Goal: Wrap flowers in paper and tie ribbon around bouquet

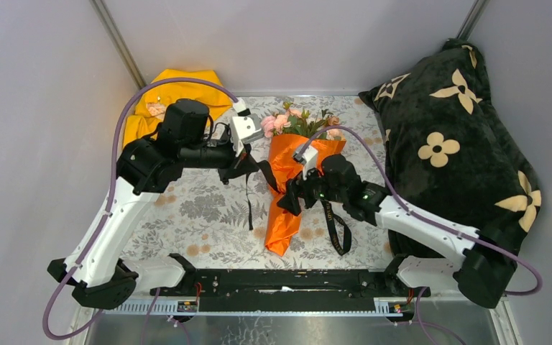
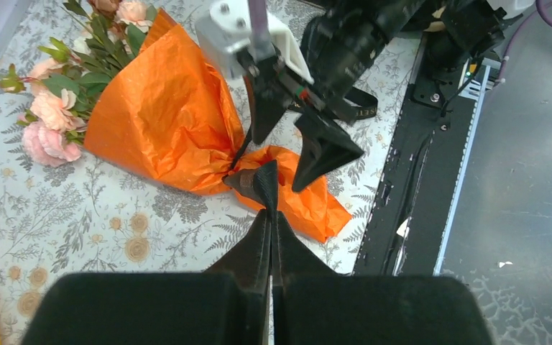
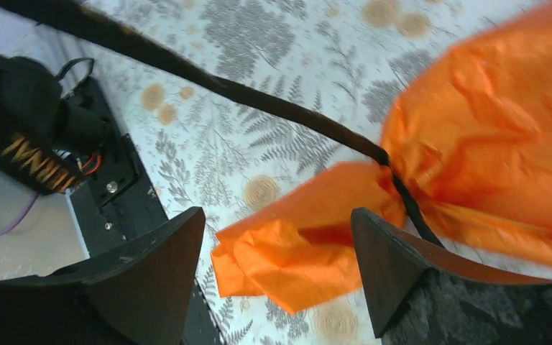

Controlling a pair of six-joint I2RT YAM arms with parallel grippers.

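The bouquet (image 1: 291, 180) lies on the tablecloth, pink flowers (image 1: 287, 121) at the far end, wrapped in an orange paper (image 2: 165, 115) cone. A black ribbon (image 3: 259, 100) circles the pinched waist of the paper. My left gripper (image 2: 269, 210) is shut on the ribbon (image 2: 259, 183) well above that waist. My right gripper (image 3: 277, 237) is open above the crumpled paper tail (image 3: 295, 251), which shows between its fingers without touching them. From the top my left gripper (image 1: 263, 171) is left of the cone and my right gripper (image 1: 289, 200) is over its lower part.
A loose ribbon end (image 1: 338, 231) trails on the cloth right of the cone; another strand (image 1: 250, 205) hangs left of it. A yellow cloth (image 1: 176, 90) lies back left, a black pillow (image 1: 460, 136) fills the right side, and a black rail (image 1: 280, 282) runs along the near edge.
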